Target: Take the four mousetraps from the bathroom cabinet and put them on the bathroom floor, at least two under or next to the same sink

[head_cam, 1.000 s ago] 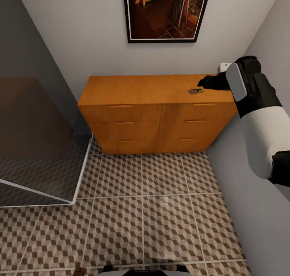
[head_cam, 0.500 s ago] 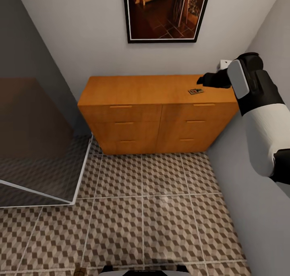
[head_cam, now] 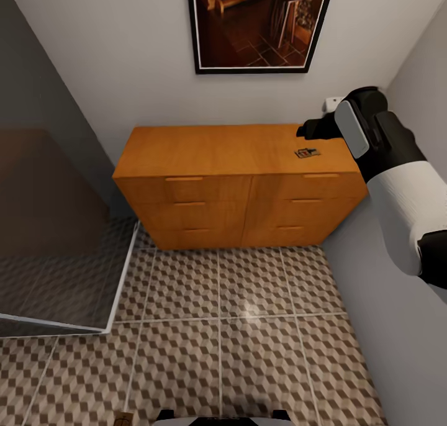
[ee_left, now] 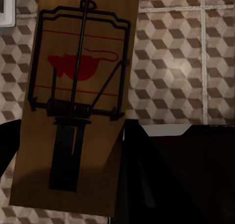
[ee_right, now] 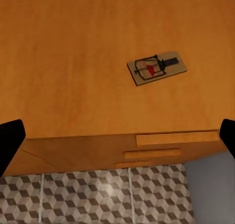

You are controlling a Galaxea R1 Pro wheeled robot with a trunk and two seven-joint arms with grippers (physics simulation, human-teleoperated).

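One mousetrap [head_cam: 307, 153] lies flat on the right part of the orange-brown cabinet [head_cam: 217, 146]. My right gripper [head_cam: 308, 130] hovers just in front of and above it, open. In the right wrist view this mousetrap [ee_right: 156, 67] rests on the cabinet top [ee_right: 73, 62], ahead of my right gripper [ee_right: 118, 138], whose fingertips [ee_right: 10, 140] are spread wide. Another mousetrap [ee_left: 78, 87], a wooden plate with black wire and a red mouse print, sits between the dark fingers of my left gripper [ee_left: 78, 194], which is shut on it above the cube-patterned bathroom floor [ee_left: 186, 62].
All cabinet drawers [head_cam: 186, 193] are closed. A smoky glass shower panel [head_cam: 49, 227] stands at the left. The grey wall [head_cam: 385, 326] is close on the right. A framed picture [head_cam: 254, 22] hangs above the cabinet. Open tiled floor [head_cam: 248, 351] lies before the cabinet.
The head camera has shifted, so the whole view sits a little lower. My right gripper has moved slightly left, closer to above the mousetrap on the cabinet.
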